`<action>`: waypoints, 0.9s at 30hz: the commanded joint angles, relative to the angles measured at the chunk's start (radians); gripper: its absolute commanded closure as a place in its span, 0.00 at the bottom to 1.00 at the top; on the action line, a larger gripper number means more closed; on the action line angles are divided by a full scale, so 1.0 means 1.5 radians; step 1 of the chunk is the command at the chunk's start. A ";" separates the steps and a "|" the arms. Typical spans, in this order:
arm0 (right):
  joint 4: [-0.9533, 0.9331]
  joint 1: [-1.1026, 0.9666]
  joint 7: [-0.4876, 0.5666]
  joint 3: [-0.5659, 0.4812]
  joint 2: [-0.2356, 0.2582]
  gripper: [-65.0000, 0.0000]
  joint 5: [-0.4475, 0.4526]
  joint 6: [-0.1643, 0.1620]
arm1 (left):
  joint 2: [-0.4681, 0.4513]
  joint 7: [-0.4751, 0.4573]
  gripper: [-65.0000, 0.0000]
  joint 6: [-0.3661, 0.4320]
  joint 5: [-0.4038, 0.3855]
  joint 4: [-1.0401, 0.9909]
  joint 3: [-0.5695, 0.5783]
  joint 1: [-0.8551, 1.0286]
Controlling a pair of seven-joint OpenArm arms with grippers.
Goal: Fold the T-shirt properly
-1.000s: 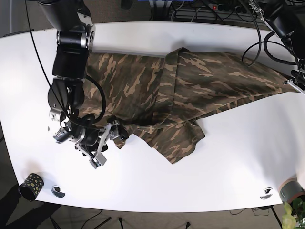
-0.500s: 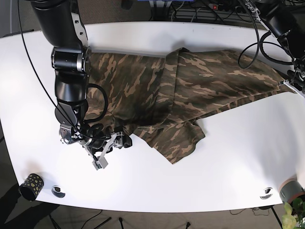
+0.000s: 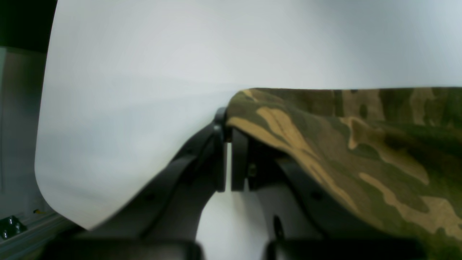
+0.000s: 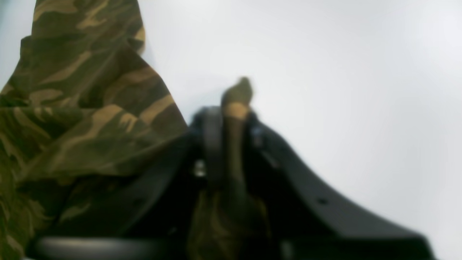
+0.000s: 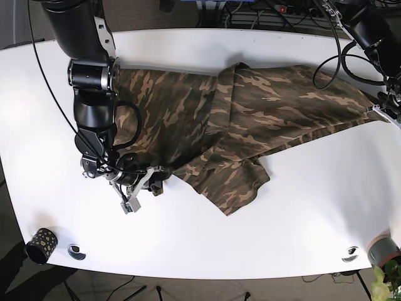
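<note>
- Left wrist view: left gripper [image 3: 228, 135] pinched tight on an edge of the camouflage T-shirt [image 3: 361, 151], fingers [image 3: 239, 159] nearly pressed together with only a thin slit between them, cloth draping off to the right over the white table [image 3: 162, 65].
- Right wrist view, blurred: right gripper [image 4: 232, 119] clamped on a narrow fold of T-shirt [image 4: 83, 108], a nub of cloth poking up past the fingertips, the bulk of the fabric spread to the left on the table [image 4: 325, 72].
- Base view: T-shirt [image 5: 250, 119] sprawled and rumpled across the middle of the table [image 5: 301, 238], one flap doubled over toward the front edge. Right gripper [image 5: 147, 184] low at the garment's front-left corner, gripping cloth there. Left gripper [image 5: 383, 106] far out at the shirt's right tip, near the table's edge. Small dark cup [image 5: 40, 243] by the front-left corner.
</note>
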 commanded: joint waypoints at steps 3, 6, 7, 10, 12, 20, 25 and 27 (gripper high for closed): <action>0.096 0.012 -0.035 0.004 0.009 1.00 0.043 0.006 | -0.014 -0.011 1.00 0.004 -0.002 0.012 -0.001 -0.009; 0.209 -0.033 -0.120 0.004 0.019 1.00 0.095 0.006 | -0.014 -0.011 1.00 0.004 -0.002 0.011 -0.001 -0.011; 0.270 -0.052 -0.156 0.006 0.032 1.00 0.122 0.006 | -0.014 -0.011 1.00 0.004 -0.002 0.011 -0.001 -0.011; 0.429 -0.126 -0.248 0.032 0.046 1.00 0.194 0.006 | -0.017 -0.011 1.00 0.004 -0.002 0.011 -0.001 -0.012; 0.523 -0.169 -0.295 0.064 0.049 1.00 0.230 0.006 | -0.018 -0.011 1.00 0.004 -0.002 0.011 -0.001 -0.013; 0.756 -0.373 -0.367 0.132 0.078 1.00 0.296 0.006 | -0.016 -0.011 1.00 0.004 -0.002 0.010 0.000 -0.013; 0.811 -0.468 -0.368 0.179 0.082 1.00 0.372 0.006 | -0.018 -0.012 1.00 0.004 -0.002 0.010 0.001 -0.014; 0.844 -0.506 -0.369 0.204 0.083 1.00 0.392 0.006 | -0.018 -0.013 1.00 0.004 -0.002 0.009 0.006 -0.014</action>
